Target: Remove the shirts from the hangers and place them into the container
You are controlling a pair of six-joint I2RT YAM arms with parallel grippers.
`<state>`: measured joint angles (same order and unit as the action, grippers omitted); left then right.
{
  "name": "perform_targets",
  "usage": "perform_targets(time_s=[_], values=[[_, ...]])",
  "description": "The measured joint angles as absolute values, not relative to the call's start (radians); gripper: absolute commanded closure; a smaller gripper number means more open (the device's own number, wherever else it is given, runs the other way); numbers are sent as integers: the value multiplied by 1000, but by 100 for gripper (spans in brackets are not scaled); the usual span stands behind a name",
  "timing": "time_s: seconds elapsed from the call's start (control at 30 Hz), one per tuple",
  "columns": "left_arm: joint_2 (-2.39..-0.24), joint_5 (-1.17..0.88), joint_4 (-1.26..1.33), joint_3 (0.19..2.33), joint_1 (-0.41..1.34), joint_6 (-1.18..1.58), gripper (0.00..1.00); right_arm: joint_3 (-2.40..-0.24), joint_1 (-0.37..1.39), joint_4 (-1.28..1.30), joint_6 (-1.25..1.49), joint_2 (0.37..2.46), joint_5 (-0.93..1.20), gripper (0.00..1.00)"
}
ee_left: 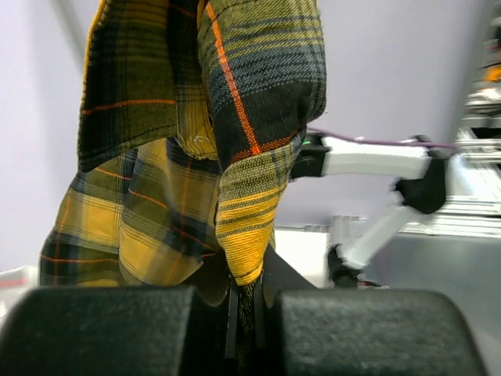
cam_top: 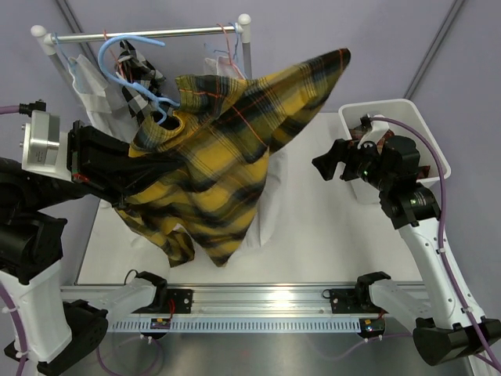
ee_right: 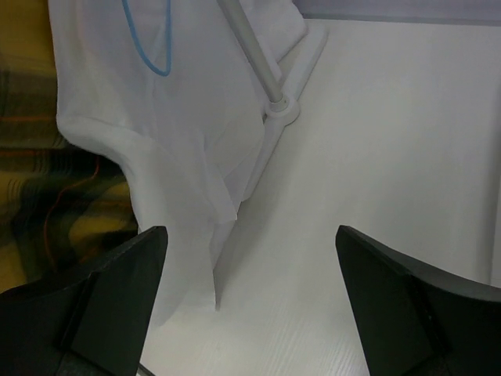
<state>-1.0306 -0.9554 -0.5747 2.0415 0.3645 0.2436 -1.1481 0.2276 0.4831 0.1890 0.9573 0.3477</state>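
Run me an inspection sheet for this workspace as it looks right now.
Surface: white table, cloth lying over its left part.
Job's things: yellow plaid shirt lifted, blue hanger by its collar; checked shirt and white shirt hanging; tub at right.
Clutter: nothing seen.
Grippers: left gripper shut on yellow plaid shirt; right gripper open, empty.
Cables: purple cable along right arm.
Surroundings: rack, plain walls.

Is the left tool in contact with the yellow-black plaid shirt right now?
Touching. The left wrist view shows the left tool shut on a fold of the yellow-black plaid shirt, with cloth pinched in the narrow slit.
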Motion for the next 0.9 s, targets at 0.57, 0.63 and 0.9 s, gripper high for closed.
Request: perform_targets(time_s=[0.57,0.63,0.9], values=[[-1045,-1034,-339,1655,366,394,100,-1276,230,709,250,814,-213,0],[-1044,-1003,-360,1586,366,372,100,-1308,230,737,250,801,-226,1],[-1021,-911,-398,1358,388,302,100,-1375,230,799,226,749,-189,2]])
